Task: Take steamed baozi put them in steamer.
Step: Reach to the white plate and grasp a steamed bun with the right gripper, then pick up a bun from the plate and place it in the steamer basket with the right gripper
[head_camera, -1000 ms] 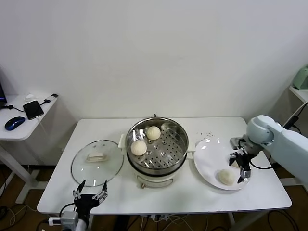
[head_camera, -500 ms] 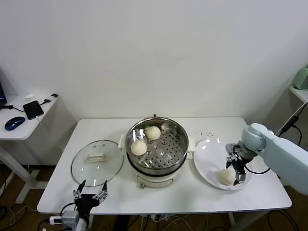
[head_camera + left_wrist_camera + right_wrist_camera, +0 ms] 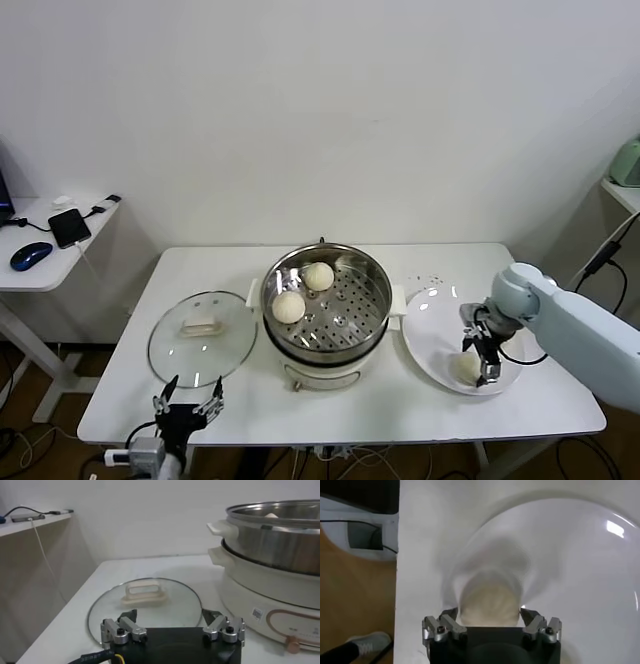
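Observation:
The steamer (image 3: 374,276) stands mid-table with two steamed baozi, one (image 3: 319,276) at the back and one (image 3: 289,306) beside it, on its perforated tray. A third baozi (image 3: 463,368) lies on the white plate (image 3: 432,322) to the right. My right gripper (image 3: 479,358) hangs low over that bun, open. In the right wrist view the baozi (image 3: 490,600) sits between the spread fingertips of the right gripper (image 3: 489,616), on the plate (image 3: 580,580). My left gripper (image 3: 187,407) is parked at the table's front left edge, open and empty.
A round glass lid (image 3: 202,338) with a white handle lies flat left of the steamer; the left wrist view shows this lid (image 3: 145,605) just beyond the left gripper (image 3: 170,617), with the steamer (image 3: 280,545) beside it. A side desk (image 3: 45,250) holds a phone and a mouse.
My right gripper has moved inward over the plate and come down so that its open fingers now flank the baozi. The left arm has not moved.

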Motion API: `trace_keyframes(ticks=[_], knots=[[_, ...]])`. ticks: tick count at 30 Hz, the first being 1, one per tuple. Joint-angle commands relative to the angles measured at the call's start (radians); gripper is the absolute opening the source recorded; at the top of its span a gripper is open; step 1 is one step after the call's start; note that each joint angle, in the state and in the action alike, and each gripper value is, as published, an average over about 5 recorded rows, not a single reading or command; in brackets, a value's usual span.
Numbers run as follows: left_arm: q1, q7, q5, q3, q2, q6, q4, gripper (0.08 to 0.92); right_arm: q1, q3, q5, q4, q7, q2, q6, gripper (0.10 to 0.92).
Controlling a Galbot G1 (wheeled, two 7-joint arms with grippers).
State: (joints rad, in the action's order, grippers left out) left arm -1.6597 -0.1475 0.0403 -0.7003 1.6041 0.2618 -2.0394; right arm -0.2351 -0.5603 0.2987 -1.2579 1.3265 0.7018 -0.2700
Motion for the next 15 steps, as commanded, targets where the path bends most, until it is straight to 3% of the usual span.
trace_keyframes(ticks=[1, 15], knots=[[0.0, 0.0, 0.001, 0.0, 0.0, 0.0, 0.001, 0.823, -0.006, 0.004, 0.005, 0.008, -0.006, 0.01, 0.001, 0.819], [0.006, 0.001, 0.002, 0.003, 0.001, 0.001, 0.007, 0.823, 0.034, 0.004, -0.008, 0.002, 0.006, -0.015, -0.004, 0.527]])
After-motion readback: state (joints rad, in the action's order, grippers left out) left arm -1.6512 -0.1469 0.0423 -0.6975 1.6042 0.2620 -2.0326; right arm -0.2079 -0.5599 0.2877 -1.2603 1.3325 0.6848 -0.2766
